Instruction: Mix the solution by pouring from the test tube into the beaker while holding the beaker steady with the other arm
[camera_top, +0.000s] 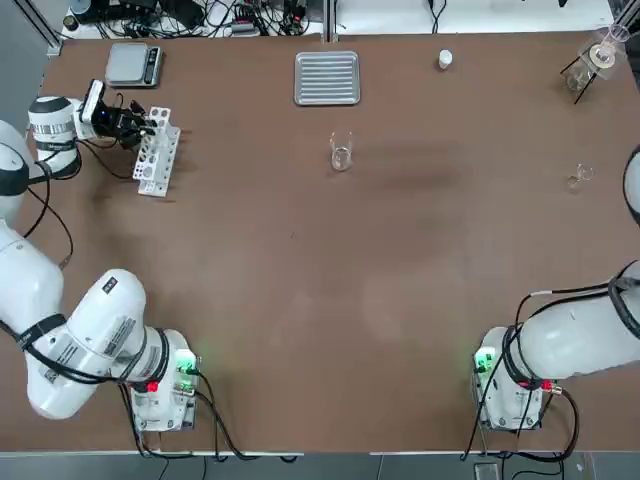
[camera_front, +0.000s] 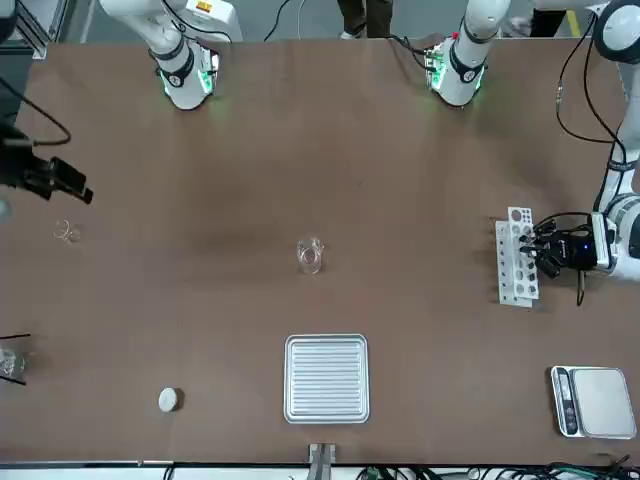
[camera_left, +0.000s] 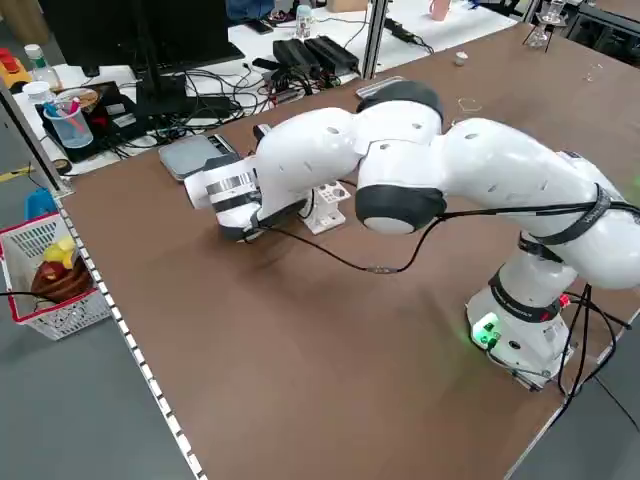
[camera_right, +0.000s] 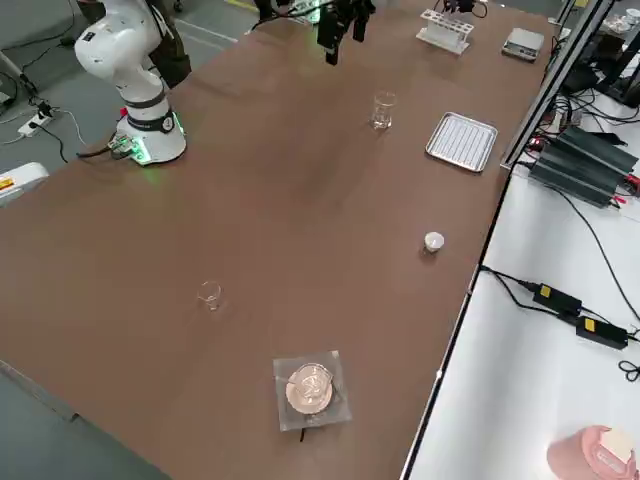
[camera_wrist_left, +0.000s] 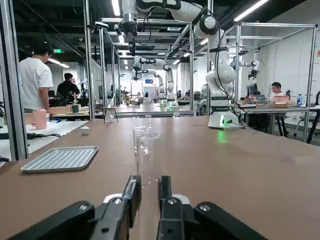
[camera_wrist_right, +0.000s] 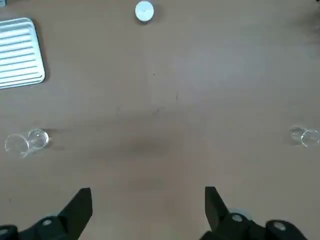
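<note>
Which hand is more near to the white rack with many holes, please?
Left. The left hand is right beside the white rack; the right hand is far from it, over at the opposite side of the table.

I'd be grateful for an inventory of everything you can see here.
Test tube: one, clear, between the left gripper's jaws
Rack: one, white, table's left side
Beaker: one, clear, mid-table
Smaller vessel: one, clear, right side
Tray: one, silver-grey, far middle
Scale: one, silver-grey, far left
Cap-like piece: one, white, far edge
Flask on stand: one, clear, far right
Basket: one, white and red, off the table's left
Mug: one, pink, far bench
People: at least three, background
Left gripper: one, black, by the rack
Right gripper: one, black, right side, open
</note>
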